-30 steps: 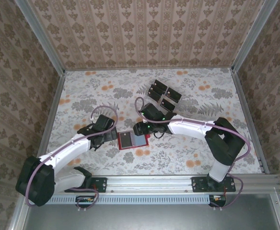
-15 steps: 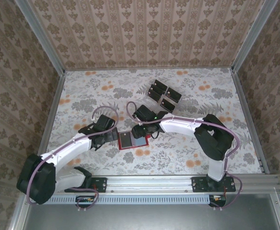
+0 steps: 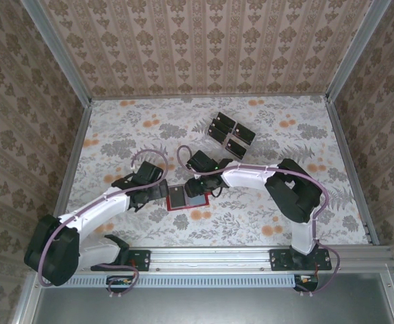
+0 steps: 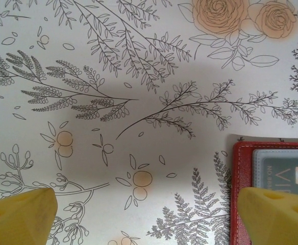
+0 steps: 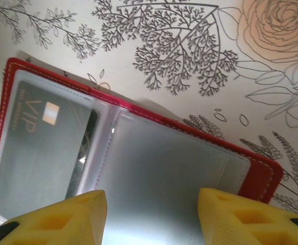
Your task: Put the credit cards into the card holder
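Observation:
The red card holder [image 3: 181,198] lies open on the flowered table, and one dark credit card [image 5: 42,138] marked VIP sits in its left pocket. My right gripper [image 5: 151,214] hovers open above the grey right pocket [image 5: 174,173], nothing between its yellow fingers. The left gripper [image 4: 146,219] is wide open at the holder's left edge [image 4: 241,173]; its right finger [image 4: 276,214] overlaps the red border, its left finger [image 4: 19,214] is over bare table. Several black credit cards [image 3: 227,133] lie clustered farther back.
Metal rails and patterned walls [image 3: 75,135] bound the table on three sides. Both forearms converge on the holder from either side; the right arm [image 3: 258,177] stretches across the middle. Open tabletop [image 3: 285,216] lies to the right.
The right arm has lowered its gripper over the holder. The left gripper has barely moved.

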Robot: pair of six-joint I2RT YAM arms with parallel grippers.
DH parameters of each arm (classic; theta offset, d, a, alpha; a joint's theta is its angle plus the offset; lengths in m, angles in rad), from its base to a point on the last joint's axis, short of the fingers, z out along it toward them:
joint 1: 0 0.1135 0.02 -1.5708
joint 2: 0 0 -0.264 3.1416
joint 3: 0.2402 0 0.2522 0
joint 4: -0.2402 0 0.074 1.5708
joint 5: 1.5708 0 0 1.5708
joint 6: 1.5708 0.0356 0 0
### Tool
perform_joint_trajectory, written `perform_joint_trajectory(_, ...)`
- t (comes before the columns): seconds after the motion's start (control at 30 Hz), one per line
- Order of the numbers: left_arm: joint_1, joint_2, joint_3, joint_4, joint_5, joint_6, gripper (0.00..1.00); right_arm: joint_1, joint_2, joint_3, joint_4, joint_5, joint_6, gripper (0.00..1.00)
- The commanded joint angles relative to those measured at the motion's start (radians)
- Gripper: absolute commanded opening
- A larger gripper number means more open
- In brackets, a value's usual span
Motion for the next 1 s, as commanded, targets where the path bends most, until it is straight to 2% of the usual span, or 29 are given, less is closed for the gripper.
perform_joint_trajectory(0.0, -0.013, -0.012, -0.006, 0.020, 0.017, 0.011, 1.00, 0.005, 0.025, -0.032, 0.026, -0.074, 0.077, 0.51)
perform_joint_trajectory(0.3, -0.083, -0.090, -0.085, 0.062, 0.017, -0.018, 1.00, -0.004, 0.038, -0.074, 0.135, -0.127, 0.267, 0.51)
perform_joint_trajectory(0.47, -0.168, -0.139, -0.152, 0.111, 0.000, -0.059, 1.00, -0.011, 0.023, -0.118, 0.211, -0.142, 0.350, 0.51)
perform_joint_trajectory(0.73, -0.330, -0.176, -0.187, 0.246, -0.059, -0.047, 1.00, -0.025, 0.003, -0.161, 0.258, -0.152, 0.428, 0.52)
perform_joint_trajectory(0.97, -0.374, -0.124, -0.155, 0.334, -0.077, 0.005, 1.00, -0.036, 0.001, -0.180, 0.285, -0.172, 0.455, 0.52)
